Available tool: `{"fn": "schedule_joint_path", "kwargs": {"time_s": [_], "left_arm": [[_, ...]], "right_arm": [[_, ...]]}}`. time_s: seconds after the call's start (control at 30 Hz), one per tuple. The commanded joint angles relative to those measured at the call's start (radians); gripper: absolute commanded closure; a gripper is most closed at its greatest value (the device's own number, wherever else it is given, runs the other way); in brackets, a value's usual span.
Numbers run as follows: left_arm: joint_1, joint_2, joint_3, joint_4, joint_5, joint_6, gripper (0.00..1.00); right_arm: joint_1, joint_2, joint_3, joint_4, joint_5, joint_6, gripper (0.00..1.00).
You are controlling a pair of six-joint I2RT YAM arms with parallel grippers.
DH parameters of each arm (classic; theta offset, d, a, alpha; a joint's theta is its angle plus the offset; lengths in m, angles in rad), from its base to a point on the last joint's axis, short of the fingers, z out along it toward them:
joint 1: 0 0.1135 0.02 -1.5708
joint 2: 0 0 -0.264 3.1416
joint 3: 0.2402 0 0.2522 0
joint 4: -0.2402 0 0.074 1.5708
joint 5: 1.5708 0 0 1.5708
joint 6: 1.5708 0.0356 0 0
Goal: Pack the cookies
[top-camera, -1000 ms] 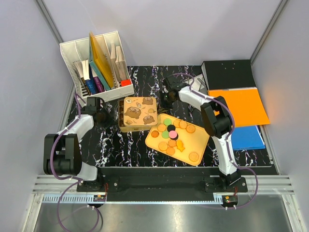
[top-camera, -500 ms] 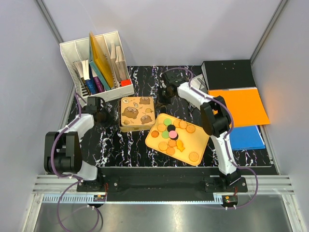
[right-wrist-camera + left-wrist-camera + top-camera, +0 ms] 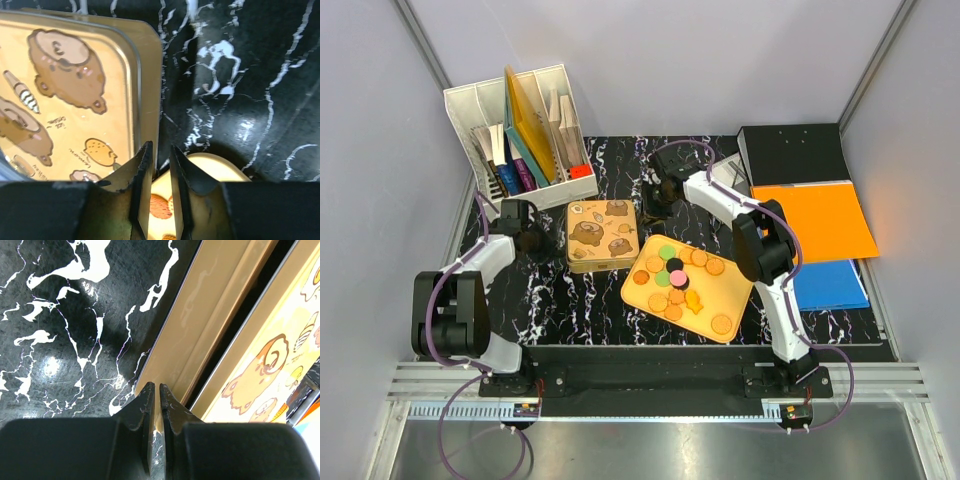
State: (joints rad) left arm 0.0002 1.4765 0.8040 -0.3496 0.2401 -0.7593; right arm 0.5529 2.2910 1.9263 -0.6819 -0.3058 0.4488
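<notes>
The tin lid runs off the left edge; the right claw hides most cookies.

Tan, green, pink, dark cookies; yellow tray; black white-veined table.

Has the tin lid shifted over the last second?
Yes. The tin lid slid slightly left, away from the cookie tray, and now sits squarer over its base.

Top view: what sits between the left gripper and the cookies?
In the top view, the gold tin with the bear-print lid lies between the left gripper and the cookies on their tray.
</notes>
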Motion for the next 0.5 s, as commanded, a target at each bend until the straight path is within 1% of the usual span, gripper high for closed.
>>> {"fn": "schedule_joint_path", "kwargs": {"time_s": [0.0, 0.03, 0.27, 0.47], "left_arm": [[-0.002, -0.001, 0.046, 0.020, 0.034, 0.000, 0.89], [0.021, 0.002, 0.044, 0.018, 0.034, 0.000, 0.89], [0.026, 0.016, 0.040, 0.023, 0.037, -0.005, 0.89], [0.026, 0.030, 0.050, 0.023, 0.038, -0.006, 0.89]], "right_arm": [[-0.007, -0.010, 0.060, -0.015, 0.102, 0.002, 0.71], [-0.011, -0.005, 0.069, -0.018, 0.108, 0.004, 0.71], [-0.031, 0.099, 0.269, -0.105, 0.090, -0.004, 0.75], [-0.031, 0.162, 0.316, -0.125, 0.042, 0.004, 0.75]]}}
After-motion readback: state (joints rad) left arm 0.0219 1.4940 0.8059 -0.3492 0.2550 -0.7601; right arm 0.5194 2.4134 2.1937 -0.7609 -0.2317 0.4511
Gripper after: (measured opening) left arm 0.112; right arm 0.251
